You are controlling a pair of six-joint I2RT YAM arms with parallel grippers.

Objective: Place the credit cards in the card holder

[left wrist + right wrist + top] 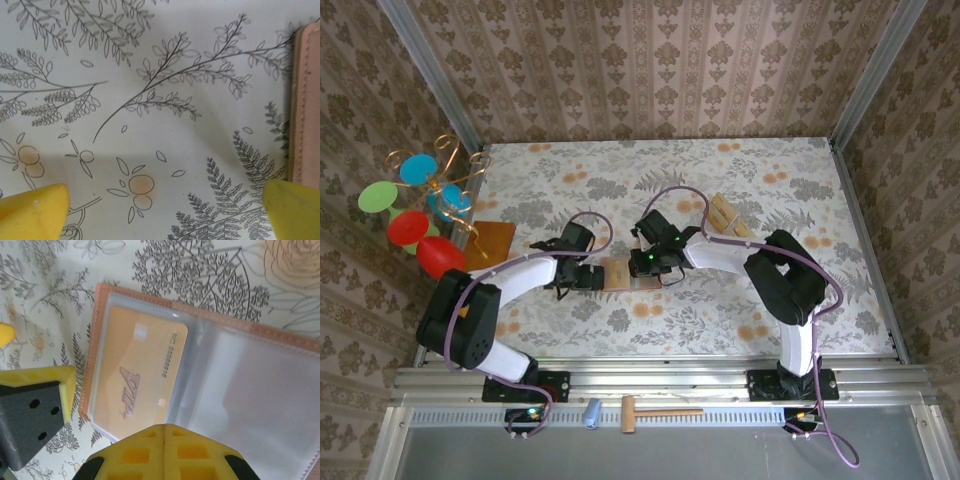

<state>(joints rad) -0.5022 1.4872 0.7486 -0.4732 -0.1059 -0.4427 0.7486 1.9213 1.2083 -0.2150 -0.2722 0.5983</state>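
My left gripper [162,212] is spread wide with nothing in it. It hangs low over the cloth [150,50], and the holder [306,100] lies just beside it on the right. My right gripper [164,447] is closed tight on the open holder. One card [140,372] sits in the holder's left clear pocket. The other cards [725,212] lie well apart from it, further back on the right.
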